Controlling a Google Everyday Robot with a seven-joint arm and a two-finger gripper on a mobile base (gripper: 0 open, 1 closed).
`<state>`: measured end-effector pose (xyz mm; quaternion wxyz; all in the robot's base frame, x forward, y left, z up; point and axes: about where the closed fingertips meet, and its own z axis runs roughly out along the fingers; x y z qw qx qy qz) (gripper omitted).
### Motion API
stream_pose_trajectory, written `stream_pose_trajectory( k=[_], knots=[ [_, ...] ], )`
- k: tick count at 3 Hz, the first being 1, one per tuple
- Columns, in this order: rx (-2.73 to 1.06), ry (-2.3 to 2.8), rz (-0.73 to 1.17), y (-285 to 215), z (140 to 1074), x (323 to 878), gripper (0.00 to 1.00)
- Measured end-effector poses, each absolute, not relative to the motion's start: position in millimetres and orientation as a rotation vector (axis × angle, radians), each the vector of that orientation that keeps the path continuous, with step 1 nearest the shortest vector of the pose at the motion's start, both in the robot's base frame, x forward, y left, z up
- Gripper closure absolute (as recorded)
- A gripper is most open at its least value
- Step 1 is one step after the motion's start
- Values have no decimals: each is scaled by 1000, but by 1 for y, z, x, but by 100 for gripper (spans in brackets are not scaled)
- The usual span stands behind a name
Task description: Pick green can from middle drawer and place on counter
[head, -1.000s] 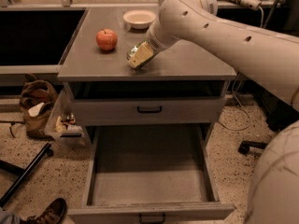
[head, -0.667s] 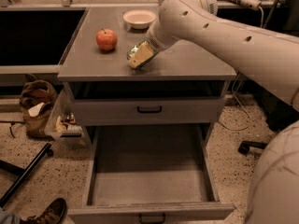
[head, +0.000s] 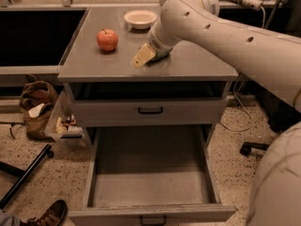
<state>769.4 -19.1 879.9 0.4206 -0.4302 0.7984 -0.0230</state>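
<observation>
My gripper [head: 142,56] is low over the counter [head: 94,62], near its front edge at the middle, at the end of the white arm that reaches in from the right. A dark greenish bit [head: 162,55] shows against the gripper on the counter. It looks like the green can, mostly hidden by the gripper. The middle drawer [head: 150,173] is pulled wide open below, and its flat grey floor is bare.
A red apple [head: 107,39] stands on the counter left of the gripper and a white bowl [head: 140,19] at the back. The shallower drawer front with a black handle [head: 150,110] is shut. A brown bag [head: 35,107] and a clear bin [head: 66,124] sit on the floor at left.
</observation>
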Motion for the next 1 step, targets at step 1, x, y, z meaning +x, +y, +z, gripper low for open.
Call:
stream_pose_trajectory(
  k=[1],
  knots=[
    [-1078,2001,-58,-19,880,769,0]
  ],
)
